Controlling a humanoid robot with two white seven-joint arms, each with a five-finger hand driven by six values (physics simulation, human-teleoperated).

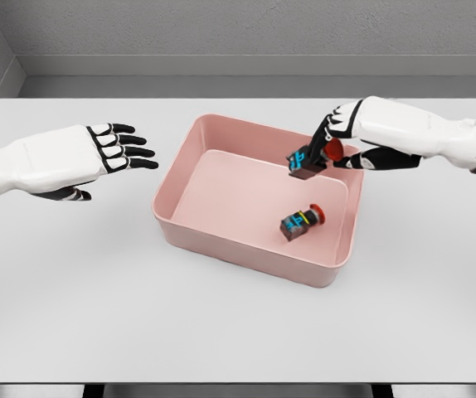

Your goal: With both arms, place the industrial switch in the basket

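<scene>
A pink rectangular basket (221, 236) sits in the middle of the table. One industrial switch (301, 221), dark with a red button and coloured marks, lies on the basket floor near its right wall. A second switch (309, 160) with a red button hangs over the basket's far right corner, and my right hand (331, 143) is shut on it from above. My left hand (109, 153) hovers left of the basket, fingers spread and holding nothing.
The white table (80, 290) spreads around the basket, with its front edge near the bottom of the view. A grey wall rises behind the table's far edge.
</scene>
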